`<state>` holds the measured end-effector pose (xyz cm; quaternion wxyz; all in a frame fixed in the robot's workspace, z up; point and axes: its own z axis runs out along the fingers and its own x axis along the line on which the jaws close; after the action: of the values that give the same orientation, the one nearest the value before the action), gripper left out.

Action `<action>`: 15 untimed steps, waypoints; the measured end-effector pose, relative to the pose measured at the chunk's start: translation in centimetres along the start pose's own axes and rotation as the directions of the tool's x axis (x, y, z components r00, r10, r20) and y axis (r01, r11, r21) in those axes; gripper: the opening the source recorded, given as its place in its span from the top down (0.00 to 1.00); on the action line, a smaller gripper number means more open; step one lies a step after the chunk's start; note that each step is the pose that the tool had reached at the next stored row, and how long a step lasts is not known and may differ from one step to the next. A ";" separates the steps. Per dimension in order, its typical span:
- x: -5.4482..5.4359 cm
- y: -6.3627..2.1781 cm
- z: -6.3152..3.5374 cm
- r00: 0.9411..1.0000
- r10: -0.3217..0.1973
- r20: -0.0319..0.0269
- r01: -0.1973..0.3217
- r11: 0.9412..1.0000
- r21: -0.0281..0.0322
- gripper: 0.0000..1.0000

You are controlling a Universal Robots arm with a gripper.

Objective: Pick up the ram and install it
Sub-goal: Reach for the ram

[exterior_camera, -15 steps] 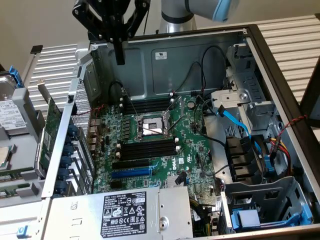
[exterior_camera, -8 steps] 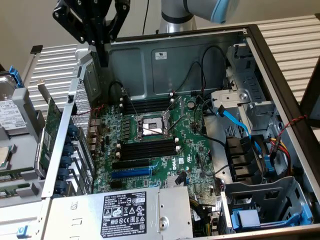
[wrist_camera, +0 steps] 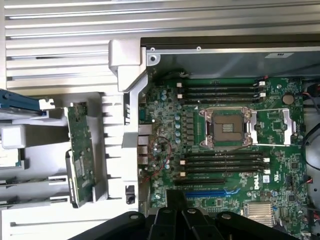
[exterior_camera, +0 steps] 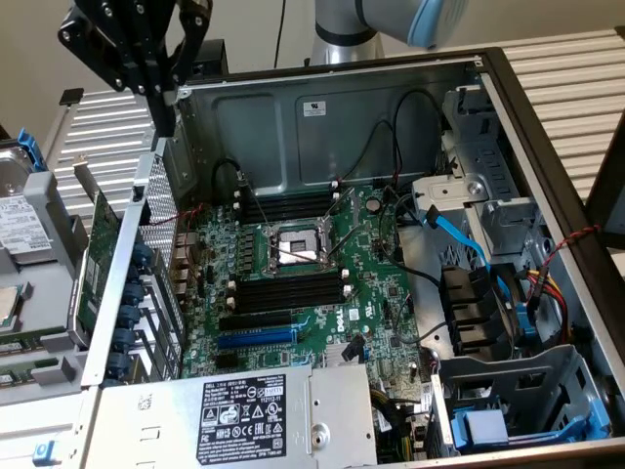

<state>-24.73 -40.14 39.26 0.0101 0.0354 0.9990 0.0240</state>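
nearest us in the exterior view, one power supply (exterior_camera: 259,415) with a black label sits on the near side of the cpu socket (exterior_camera: 298,249). between the two we count one blue expansion slot (exterior_camera: 256,336) and one bank of four black memory slots (exterior_camera: 288,289). a second bank (exterior_camera: 288,207), also four slots, lies just beyond the socket. to the exterior view's left of the socket, outside the open case (exterior_camera: 322,117), one large green expansion card (exterior_camera: 98,259) stands on edge. farther from the socket on that same side, what we take for the ram (exterior_camera: 34,344) is a narrow green stick, not yet in any slot. a second, similar strip lies just beside it, and too little shows to tell more. beyond the socket, above the case's far corner on the exterior view's left, the one gripper (exterior_camera: 166,122) hangs with its fingers pressed together, pinching nothing, well apart from the ram. one arm (exterior_camera: 342,29) rises behind the case's back wall.
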 end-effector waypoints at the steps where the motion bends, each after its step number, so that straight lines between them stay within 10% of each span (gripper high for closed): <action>1: 0.4 -0.03 -0.01 1.000 0.000 0.000 0.000 1.000 0.000 0.89; 15: 5.1 -0.50 0.14 1.000 0.003 -0.001 -0.003 1.000 0.000 0.89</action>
<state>-29.87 -40.27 39.00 0.0093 0.0369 0.9990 0.0241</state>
